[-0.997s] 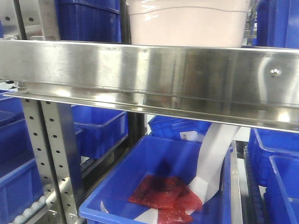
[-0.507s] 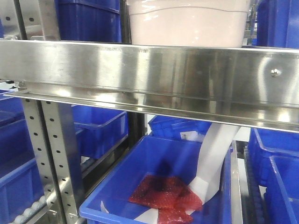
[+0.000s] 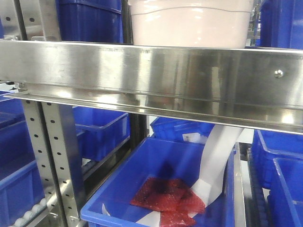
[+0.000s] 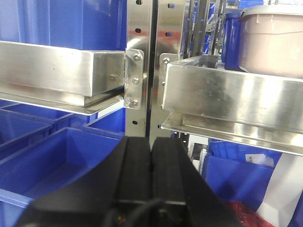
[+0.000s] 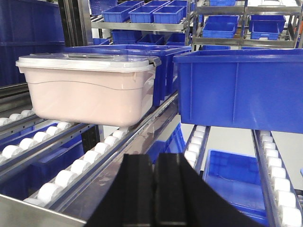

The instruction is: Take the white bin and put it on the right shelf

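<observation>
1. White bin (image 5: 90,90) — a pale pinkish-white plastic tote with rounded corners, a wavy moulded ridge and a glossy lid — sits on the white rollers of the stainless steel rack (image 3: 151,71), beside a large blue plastic bin (image 5: 239,90).
2. Left gripper (image 4: 150,165) and right gripper (image 5: 155,189) both have jaws pressed together, holding nothing.
3. Judged: spread both claws first, approach level from either end, grip under the lid rim — lifting evenly.
</observation>
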You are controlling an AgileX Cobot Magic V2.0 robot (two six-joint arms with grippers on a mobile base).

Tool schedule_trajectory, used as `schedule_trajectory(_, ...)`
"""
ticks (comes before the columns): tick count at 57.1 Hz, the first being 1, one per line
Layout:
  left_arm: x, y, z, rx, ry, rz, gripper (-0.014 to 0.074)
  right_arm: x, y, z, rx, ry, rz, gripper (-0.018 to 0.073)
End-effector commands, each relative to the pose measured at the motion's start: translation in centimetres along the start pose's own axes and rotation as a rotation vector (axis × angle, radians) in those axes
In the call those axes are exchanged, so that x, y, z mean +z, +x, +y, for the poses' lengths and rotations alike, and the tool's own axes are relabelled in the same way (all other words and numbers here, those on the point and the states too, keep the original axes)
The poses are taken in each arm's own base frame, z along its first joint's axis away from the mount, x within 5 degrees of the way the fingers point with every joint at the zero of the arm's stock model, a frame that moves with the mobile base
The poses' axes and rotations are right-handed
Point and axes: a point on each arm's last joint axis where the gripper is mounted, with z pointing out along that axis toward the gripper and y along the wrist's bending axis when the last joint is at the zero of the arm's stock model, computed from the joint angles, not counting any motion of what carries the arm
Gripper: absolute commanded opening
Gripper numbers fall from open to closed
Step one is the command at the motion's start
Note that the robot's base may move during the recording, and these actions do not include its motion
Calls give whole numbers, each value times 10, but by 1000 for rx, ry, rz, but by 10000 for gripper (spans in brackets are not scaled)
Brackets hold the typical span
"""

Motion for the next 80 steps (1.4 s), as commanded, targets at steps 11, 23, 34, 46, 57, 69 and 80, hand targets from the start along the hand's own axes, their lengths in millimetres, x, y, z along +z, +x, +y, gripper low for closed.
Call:
schedule_trajectory(11,-1,-6,1,-9,-15,-91,-117,-1,-11,-8,-72,105,-32,78)
schedule_trajectory(23,-1,-6,1,-9,-15,-91,-117,2,9,-19,-27,157,-4,78)
schedule_trajectory(34,-1,-6,1,-9,-15,-91,-117,4,46,-19,-15,72,-91,78)
schedule_trajectory(46,-1,-6,1,-9,-15,-91,-117,-3,87,-20,-22,46,-157,78)
schedule_trajectory(57,-1,-6,1,-9,-15,-91,-117,-4,111,-22,-5,30,-200,78)
schedule_trajectory(69,-1,-6,1,-9,-15,-91,-117,-4,109,-21,-25,28,-207,78)
schedule_trajectory(80,-1,-6,1,-9,-15,-91,-117,-4,109,-21,36,21,-208,78)
